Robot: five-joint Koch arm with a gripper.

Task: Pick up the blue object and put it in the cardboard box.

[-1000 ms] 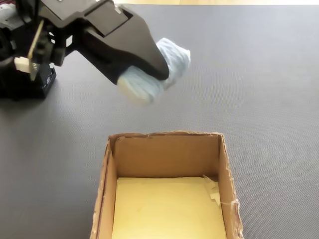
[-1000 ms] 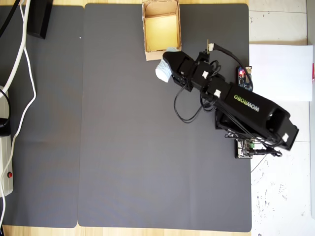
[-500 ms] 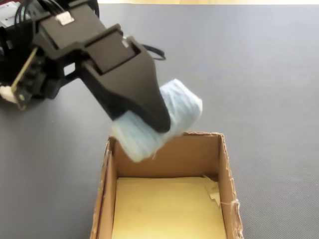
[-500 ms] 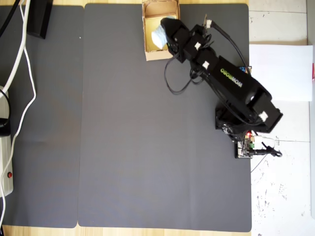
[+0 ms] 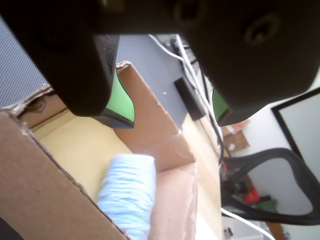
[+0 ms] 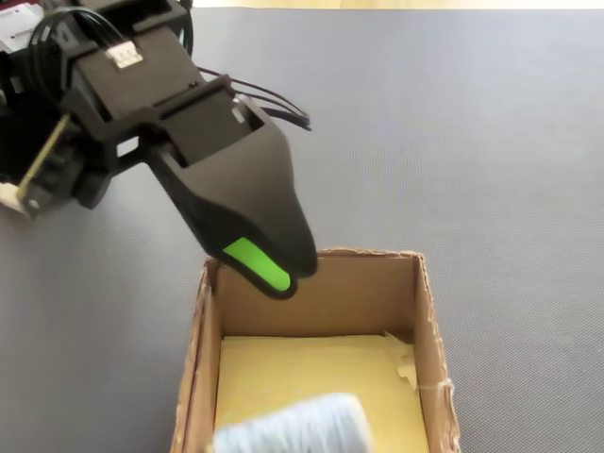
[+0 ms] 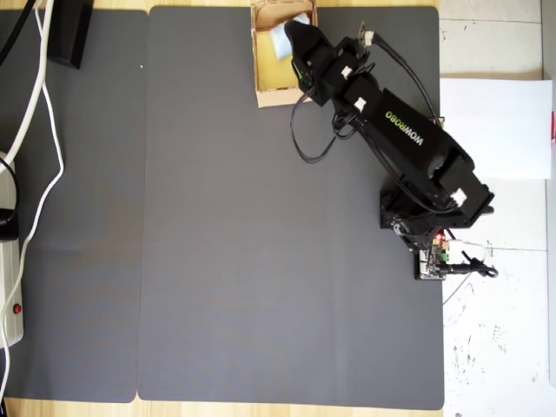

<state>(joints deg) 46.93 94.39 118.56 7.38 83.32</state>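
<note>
The blue object [image 6: 297, 427], a pale ribbed roll, lies free on the yellowish floor of the cardboard box [image 6: 321, 300]. The wrist view shows the roll [image 5: 127, 192] below the jaws, against the box's near wall [image 5: 45, 185]. My gripper [image 5: 172, 117] hangs above the box, open, its green pads [image 5: 122, 97] wide apart with nothing between them. In the fixed view the gripper [image 6: 283, 276] is over the box's far wall. From overhead, the roll [image 7: 280, 36] sits in the box [image 7: 265, 94] at the mat's top edge, beside the gripper [image 7: 292, 39].
The arm's base [image 7: 434, 217] stands at the right edge of the dark grey mat [image 7: 261, 261]. White cables [image 7: 39, 104] and a black block [image 7: 69, 30] lie at the left. A white sheet [image 7: 495, 126] lies to the right.
The gripper carried the roll over the box, then opened. The roll dropped from the jaws onto the box floor.
</note>
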